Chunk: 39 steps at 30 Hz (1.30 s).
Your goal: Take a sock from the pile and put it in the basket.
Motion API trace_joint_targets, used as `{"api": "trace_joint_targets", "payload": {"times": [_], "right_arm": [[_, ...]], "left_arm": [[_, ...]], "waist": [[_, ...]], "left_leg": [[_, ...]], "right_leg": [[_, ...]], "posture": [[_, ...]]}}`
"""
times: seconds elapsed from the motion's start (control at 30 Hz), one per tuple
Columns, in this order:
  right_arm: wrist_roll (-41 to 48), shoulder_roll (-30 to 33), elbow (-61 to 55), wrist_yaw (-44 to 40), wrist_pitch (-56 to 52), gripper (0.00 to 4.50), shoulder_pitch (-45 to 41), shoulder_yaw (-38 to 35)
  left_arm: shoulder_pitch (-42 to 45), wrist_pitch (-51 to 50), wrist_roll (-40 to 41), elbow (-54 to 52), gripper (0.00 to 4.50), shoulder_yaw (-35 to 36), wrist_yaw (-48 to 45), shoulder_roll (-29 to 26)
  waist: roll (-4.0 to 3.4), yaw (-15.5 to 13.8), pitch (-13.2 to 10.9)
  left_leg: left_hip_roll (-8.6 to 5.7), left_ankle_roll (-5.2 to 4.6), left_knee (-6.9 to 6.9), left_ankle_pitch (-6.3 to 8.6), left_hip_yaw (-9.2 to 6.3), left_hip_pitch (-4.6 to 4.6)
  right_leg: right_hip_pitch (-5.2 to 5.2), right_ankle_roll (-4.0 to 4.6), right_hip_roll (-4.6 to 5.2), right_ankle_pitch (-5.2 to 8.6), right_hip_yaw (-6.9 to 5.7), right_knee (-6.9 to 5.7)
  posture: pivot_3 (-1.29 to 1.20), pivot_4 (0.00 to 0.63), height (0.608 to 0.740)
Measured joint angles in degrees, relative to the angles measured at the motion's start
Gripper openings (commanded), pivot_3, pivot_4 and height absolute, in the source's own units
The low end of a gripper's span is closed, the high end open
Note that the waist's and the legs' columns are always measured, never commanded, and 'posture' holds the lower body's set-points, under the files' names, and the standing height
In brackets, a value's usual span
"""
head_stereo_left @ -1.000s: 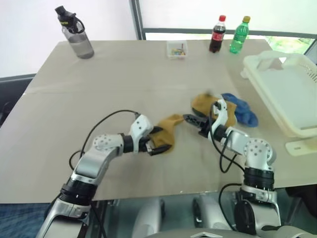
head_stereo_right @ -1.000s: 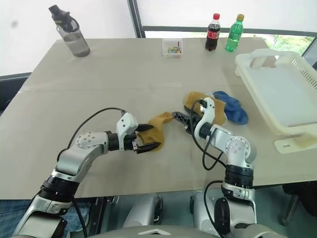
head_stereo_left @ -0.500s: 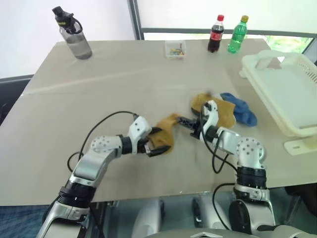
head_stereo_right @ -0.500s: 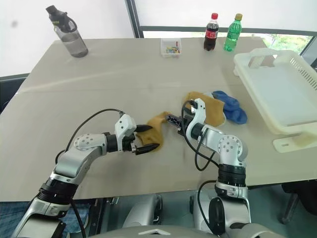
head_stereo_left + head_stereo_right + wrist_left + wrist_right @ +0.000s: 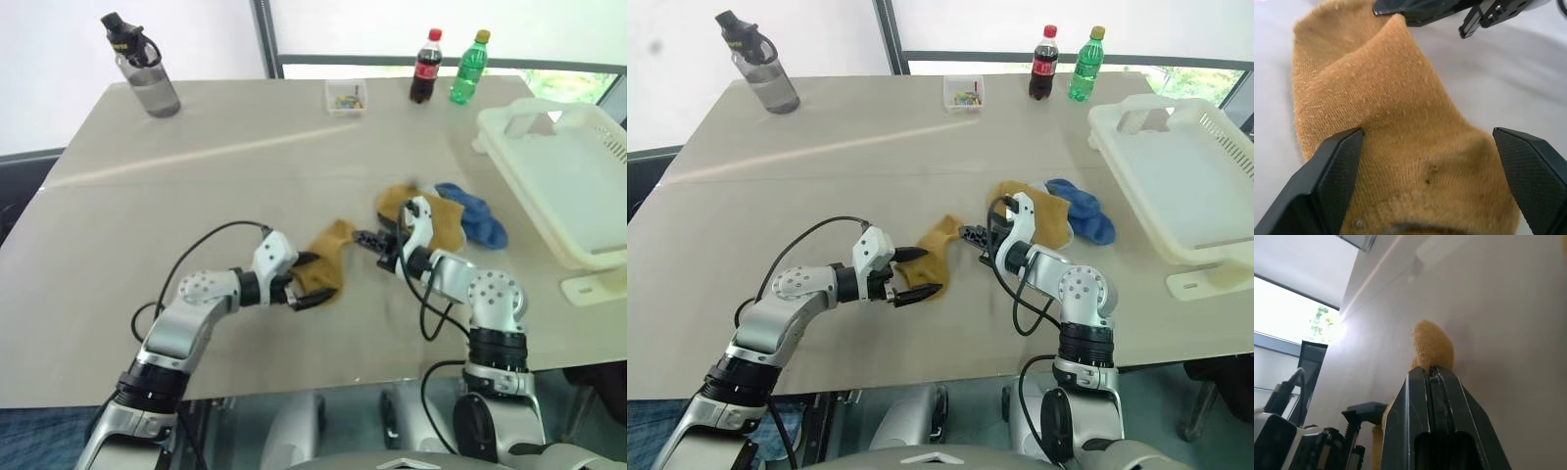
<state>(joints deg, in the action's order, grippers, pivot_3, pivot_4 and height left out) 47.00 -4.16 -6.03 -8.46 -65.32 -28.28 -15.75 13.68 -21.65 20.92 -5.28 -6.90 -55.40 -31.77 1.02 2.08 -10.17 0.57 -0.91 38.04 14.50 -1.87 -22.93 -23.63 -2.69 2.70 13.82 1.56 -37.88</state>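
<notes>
In the left eye view, the beige wooden table (image 5: pixel 225 176) carries one grey water bottle with a black cap (image 5: pixel 144 69), one small clear plastic box (image 5: pixel 347 97), one dark cola bottle with a red cap (image 5: pixel 425 67) and one green soda bottle with a yellow cap (image 5: pixel 467 69), all well apart from the arms at the far edge. The large cream-white plastic basket (image 5: pixel 563 166) stands at the right side. The pile of soft socks (image 5: pixel 453 220), mustard-yellow and bright blue, lies near the basket, partly hidden behind the right arm. One separate mustard-yellow sock (image 5: pixel 326 262) lies between the two grippers. The right eye view shows the same scene. In the left wrist view, the left gripper (image 5: pixel 1432 181) has its two black fingers (image 5: pixel 1327 181) wide apart, with the sock's lower end between them; the other gripper's tip touches the sock's far end. In the right wrist view, the right gripper (image 5: pixel 1432 374) has its fingers pressed together on the edge of this sock.
</notes>
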Motion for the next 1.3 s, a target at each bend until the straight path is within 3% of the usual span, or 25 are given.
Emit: {"api": "trace_joint_targets", "payload": {"times": [0.2, 0.33, 0.57, 0.7, 0.8, 1.0, 1.3], "right_arm": [[8.0, 10.0, -8.9, -3.5, 1.8, 0.04, 1.8, -8.1], [11.7, 13.2, -14.3, -4.0, 2.3, 0.04, 1.9, -7.3], [5.1, 11.0, -18.1, -4.6, 4.6, 0.04, 5.7, 12.8], [-1.8, 11.3, -11.7, -4.2, 3.7, 0.04, 5.5, 23.3], [-6.5, 12.5, -7.1, -4.9, 4.7, 0.04, 5.5, 27.2], [-7.7, 13.5, -7.5, -9.1, 6.7, 2.50, 5.9, 27.7], [1.1, 22.1, -16.9, -15.8, 4.4, 2.50, 14.4, 16.4]], "left_arm": [[0.3, -3.9, 7.7, -4.3, 4.50, 3.6, -0.8, 1.1], [1.6, -5.6, 11.7, -4.3, 4.50, 5.9, -1.2, 1.7], [1.9, -8.8, 19.1, -5.2, 4.50, 10.9, -5.0, -1.2], [1.6, -10.4, 21.1, -7.0, 4.50, 11.5, -6.9, -4.1], [0.9, -10.5, 21.0, -7.2, 4.50, 11.5, -7.0, -4.8], [0.0, -11.2, 21.0, -7.9, 4.50, 11.5, -6.6, -5.1], [0.0, -11.9, 18.9, -7.8, 4.50, 9.6, -3.1, -4.1]], "waist": [[-0.08, 0.0, -0.1], [-0.12, 0.5, -0.1], [-0.13, 0.4, -0.1], [-0.10, 0.1, -0.1], [-0.10, 0.1, -0.1], [-0.10, 0.1, -0.1], [-0.08, -0.1, -0.1]], "left_leg": [[-0.03, 0.00, 0.00, 0.00, -0.04, -0.06], [-0.01, 0.00, -0.04, 0.00, 0.00, 0.01], [0.13, 0.00, -0.14, 0.00, -0.02, -0.01], [-0.01, 0.00, -0.12, 0.00, 0.05, -0.01], [-0.06, 0.00, -0.12, 0.00, 0.06, -0.05], [-0.02, 0.00, -0.16, 0.00, 0.00, -0.03], [-0.04, 0.00, -0.16, 0.00, -0.02, -0.03]], "right_leg": [[-0.01, -0.01, 0.05, 0.00, -0.05, 0.03], [-0.01, -0.01, -0.11, 0.02, -0.01, 0.02], [-0.13, 0.03, -0.33, 0.03, 0.04, 0.02], [-0.09, 0.01, -0.06, 0.02, 0.07, 0.08], [-0.09, 0.00, -0.01, 0.02, 0.08, 0.13], [-0.10, 0.01, -0.06, 0.03, 0.01, 0.11], [-0.05, -0.01, -0.05, 0.03, -0.01, 0.16]], "posture": [[0.00, 0.150, 0.740], [0.00, 0.150, 0.740], [0.00, 0.150, 0.740], [0.00, 0.150, 0.740], [0.00, 0.150, 0.740], [0.00, 0.150, 0.740], [0.00, 0.150, 0.740]]}}
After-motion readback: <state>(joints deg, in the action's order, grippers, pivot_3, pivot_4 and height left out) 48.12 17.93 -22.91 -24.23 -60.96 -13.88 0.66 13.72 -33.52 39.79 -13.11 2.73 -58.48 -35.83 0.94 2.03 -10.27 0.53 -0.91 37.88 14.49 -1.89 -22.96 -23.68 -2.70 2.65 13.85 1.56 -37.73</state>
